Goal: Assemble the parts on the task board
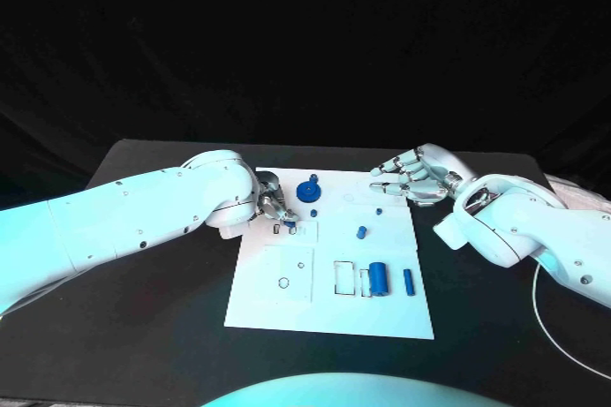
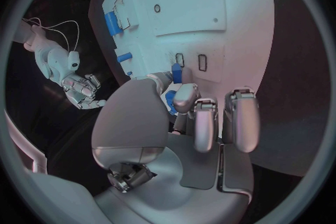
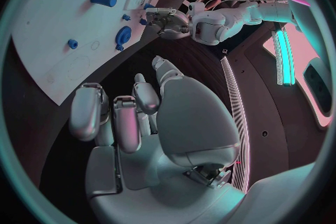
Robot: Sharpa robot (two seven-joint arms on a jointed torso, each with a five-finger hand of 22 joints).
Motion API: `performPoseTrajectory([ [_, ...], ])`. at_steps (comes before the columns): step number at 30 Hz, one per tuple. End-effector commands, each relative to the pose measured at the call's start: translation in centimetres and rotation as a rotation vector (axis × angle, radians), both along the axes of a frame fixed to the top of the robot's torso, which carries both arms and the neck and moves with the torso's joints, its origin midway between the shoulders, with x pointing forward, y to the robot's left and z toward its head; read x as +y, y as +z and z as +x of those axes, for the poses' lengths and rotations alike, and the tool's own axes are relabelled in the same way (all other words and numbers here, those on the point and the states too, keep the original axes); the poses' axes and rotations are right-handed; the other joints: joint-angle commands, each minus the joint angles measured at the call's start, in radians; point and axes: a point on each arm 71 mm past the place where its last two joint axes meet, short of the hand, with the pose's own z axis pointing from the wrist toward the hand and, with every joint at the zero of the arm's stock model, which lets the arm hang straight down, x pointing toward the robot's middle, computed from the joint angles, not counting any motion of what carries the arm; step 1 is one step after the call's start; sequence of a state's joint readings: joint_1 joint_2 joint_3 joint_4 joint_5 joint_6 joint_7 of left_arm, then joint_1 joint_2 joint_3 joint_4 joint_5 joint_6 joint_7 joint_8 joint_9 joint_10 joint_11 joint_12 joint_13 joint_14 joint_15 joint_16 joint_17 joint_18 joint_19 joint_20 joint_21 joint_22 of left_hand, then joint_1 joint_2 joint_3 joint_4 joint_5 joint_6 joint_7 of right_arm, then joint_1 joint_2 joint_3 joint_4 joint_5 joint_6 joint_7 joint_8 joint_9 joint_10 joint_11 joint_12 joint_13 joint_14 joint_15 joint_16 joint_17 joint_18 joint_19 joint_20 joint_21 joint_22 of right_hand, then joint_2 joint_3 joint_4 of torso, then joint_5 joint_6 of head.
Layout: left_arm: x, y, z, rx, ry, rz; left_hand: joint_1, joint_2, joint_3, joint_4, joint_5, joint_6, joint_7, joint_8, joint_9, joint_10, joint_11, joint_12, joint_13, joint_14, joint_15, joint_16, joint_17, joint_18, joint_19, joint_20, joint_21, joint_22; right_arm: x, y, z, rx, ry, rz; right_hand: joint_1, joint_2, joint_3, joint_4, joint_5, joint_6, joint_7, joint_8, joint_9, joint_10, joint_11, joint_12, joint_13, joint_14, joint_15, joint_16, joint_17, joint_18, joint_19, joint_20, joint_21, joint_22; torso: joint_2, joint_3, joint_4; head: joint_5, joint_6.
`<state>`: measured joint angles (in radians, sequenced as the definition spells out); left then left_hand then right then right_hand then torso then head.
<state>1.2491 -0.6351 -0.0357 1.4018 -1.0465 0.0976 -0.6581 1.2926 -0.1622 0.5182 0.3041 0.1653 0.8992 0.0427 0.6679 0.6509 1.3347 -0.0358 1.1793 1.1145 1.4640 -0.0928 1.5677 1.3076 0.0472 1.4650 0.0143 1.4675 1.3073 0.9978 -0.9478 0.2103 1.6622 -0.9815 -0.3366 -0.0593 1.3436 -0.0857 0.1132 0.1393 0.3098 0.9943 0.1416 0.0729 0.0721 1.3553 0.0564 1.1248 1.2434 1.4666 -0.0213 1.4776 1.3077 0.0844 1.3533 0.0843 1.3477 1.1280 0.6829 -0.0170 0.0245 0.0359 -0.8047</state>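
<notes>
Nearest the camera, the task board (image 1: 267, 310) has a blue cylinder (image 1: 378, 278) lying by its rectangular slot and a thin blue pin (image 1: 409, 282) just beside that, so the job looks barely started, with loose bits like the round blue knob (image 1: 310, 192) and a small peg (image 1: 363, 231) waiting further up the board. Left hand (image 1: 273, 207) pinches a small blue part (image 2: 176, 73) over the board's two little slots near the knob. Right hand (image 1: 414, 179) hovers off the board's far corner, fingers loosely apart and holding nothing.

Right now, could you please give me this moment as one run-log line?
left hand: pinching small blue part over board slots | right hand: open, off board's far right corner | cylinder, gear: on board
</notes>
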Motion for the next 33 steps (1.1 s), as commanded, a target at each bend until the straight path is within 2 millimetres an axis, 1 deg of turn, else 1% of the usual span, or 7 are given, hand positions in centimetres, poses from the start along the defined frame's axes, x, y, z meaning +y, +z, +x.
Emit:
performPoseTrajectory([
  [1,-0.3,-0.1,0.0,-0.049,-0.022,0.023,-0.009,-0.003,0.171,-0.164,0.002,0.006,-0.009,0.004,0.002,0.008,-0.002,0.003,0.000,0.107,-0.002,0.003,0.263,-0.012,0.046,0.001,0.000,0.116,0.2,-0.1,-0.1,0.000,0.021,-0.004,-0.006,0.006,-0.005,0.003,0.006,0.008,-0.001,0.006,0.002,0.001,-0.005,0.003,0.001,0.066,-0.001,-0.005,0.090,0.006,-0.004,0.000,-0.004,-0.002,0.001,-0.0009,-0.0007,0.001,-0.003],
  [4,-0.4,-0.4,-0.2,-0.048,-0.036,0.039,-0.012,-0.004,0.173,-0.166,0.002,0.007,-0.009,0.005,0.003,0.008,-0.002,0.003,-0.001,0.107,-0.002,0.003,0.263,-0.012,0.046,0.001,0.000,0.117,0.2,-0.1,-0.1,0.005,0.021,-0.002,-0.006,0.006,-0.005,0.003,0.006,0.008,-0.001,0.006,0.002,0.001,-0.005,0.003,0.001,0.066,-0.001,-0.005,0.090,0.006,-0.004,0.000,-0.005,-0.003,0.000,-0.0005,-0.0015,0.003,-0.005],
  [8,-0.5,-0.6,-0.3,-0.042,-0.047,0.049,-0.014,-0.006,0.174,-0.168,0.002,0.007,-0.010,0.005,0.003,0.008,-0.002,0.002,-0.002,0.107,-0.002,0.003,0.263,-0.012,0.047,0.001,0.001,0.118,0.2,-0.2,-0.1,0.009,0.020,0.001,-0.006,0.006,-0.005,0.003,0.006,0.008,-0.001,0.006,0.002,0.001,-0.005,0.003,0.001,0.066,-0.001,-0.005,0.090,0.006,-0.004,0.000,-0.005,-0.003,0.000,-0.0001,-0.0004,0.001,-0.006],
  [14,-0.8,-0.8,-0.6,-0.026,-0.069,0.062,-0.015,-0.006,0.174,-0.169,0.002,0.007,-0.010,0.005,0.003,0.008,-0.002,0.001,-0.003,0.107,-0.002,0.003,0.263,-0.013,0.047,0.001,0.001,0.118,0.2,-0.2,-0.1,0.012,0.021,0.004,-0.007,0.007,-0.005,0.004,0.007,0.008,-0.001,0.006,0.002,0.001,-0.005,0.003,0.001,0.066,-0.001,-0.005,0.090,0.006,-0.005,0.000,-0.005,-0.004,0.001,0.0001,-0.0010,0.002,-0.006],
  [24,-0.8,-1.1,-1.0,0.009,-0.105,0.090,-0.020,-0.011,0.179,-0.176,0.001,0.009,-0.011,0.007,0.006,0.009,-0.004,-0.001,-0.006,0.107,-0.002,0.003,0.263,-0.012,0.046,0.000,-0.001,0.116,0.2,-0.3,-0.1,0.016,0.023,0.003,-0.007,0.007,-0.005,0.004,0.008,0.008,-0.001,0.006,0.002,0.001,-0.005,0.003,0.001,0.066,-0.001,-0.005,0.090,0.006,-0.005,0.000,-0.006,-0.004,0.001,0.0001,-0.0009,0.001,-0.007],
  [31,-0.7,-1.1,-0.9,0.011,-0.110,0.104,-0.023,-0.013,0.182,-0.179,0.003,0.011,-0.011,0.008,0.007,0.009,-0.004,-0.002,-0.008,0.107,-0.003,0.003,0.263,-0.012,0.046,0.000,-0.002,0.115,0.1,-0.3,-0.1,0.018,0.020,0.002,-0.008,0.008,-0.005,0.005,0.008,0.009,-0.001,0.006,0.002,0.002,-0.005,0.004,0.002,0.066,-0.001,-0.006,0.090,0.006,-0.005,0.000,-0.005,-0.003,0.001,0.0000,-0.0014,0.002,-0.009],
  [33,-0.7,-1.1,-0.9,0.010,-0.110,0.108,-0.024,-0.013,0.182,-0.180,0.003,0.011,-0.012,0.008,0.007,0.009,-0.004,-0.003,-0.008,0.107,-0.003,0.003,0.263,-0.012,0.046,0.000,-0.002,0.115,0.1,-0.4,-0.1,0.018,0.020,0.002,-0.008,0.008,-0.005,0.005,0.008,0.009,-0.001,0.006,0.002,0.002,-0.005,0.004,0.002,0.066,-0.001,-0.006,0.090,0.006,-0.005,0.000,-0.005,-0.003,0.002,-0.0002,-0.0011,0.002,-0.008],
])
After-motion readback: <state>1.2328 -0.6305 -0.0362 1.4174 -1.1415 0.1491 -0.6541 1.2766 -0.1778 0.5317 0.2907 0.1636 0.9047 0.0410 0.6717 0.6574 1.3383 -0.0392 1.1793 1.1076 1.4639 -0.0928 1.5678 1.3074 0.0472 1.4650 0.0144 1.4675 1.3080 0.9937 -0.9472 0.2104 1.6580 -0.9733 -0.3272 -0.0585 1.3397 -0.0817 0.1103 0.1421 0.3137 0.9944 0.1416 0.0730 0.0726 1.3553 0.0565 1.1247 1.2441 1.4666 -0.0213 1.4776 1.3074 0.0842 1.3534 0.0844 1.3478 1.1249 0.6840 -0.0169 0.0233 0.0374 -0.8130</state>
